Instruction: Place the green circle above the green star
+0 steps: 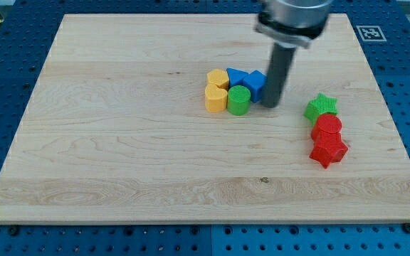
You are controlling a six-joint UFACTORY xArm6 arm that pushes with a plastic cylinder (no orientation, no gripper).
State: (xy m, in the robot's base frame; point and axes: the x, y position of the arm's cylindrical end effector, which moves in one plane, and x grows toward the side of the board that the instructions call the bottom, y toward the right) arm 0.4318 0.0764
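Observation:
The green circle (238, 100) sits near the board's middle, in a tight cluster with two yellow blocks and two blue blocks. The green star (322, 107) lies toward the view's right, well apart from the circle. My tip (271, 104) rests on the board just right of the cluster, beside the right blue block (255, 84) and a short way right of the green circle, between the circle and the star.
A yellow hexagon-like block (218, 77) and a yellow block (216, 99) stand left of the green circle. A blue block (235, 76) sits above it. A red circle (327, 127) and a red star (329, 151) lie just below the green star.

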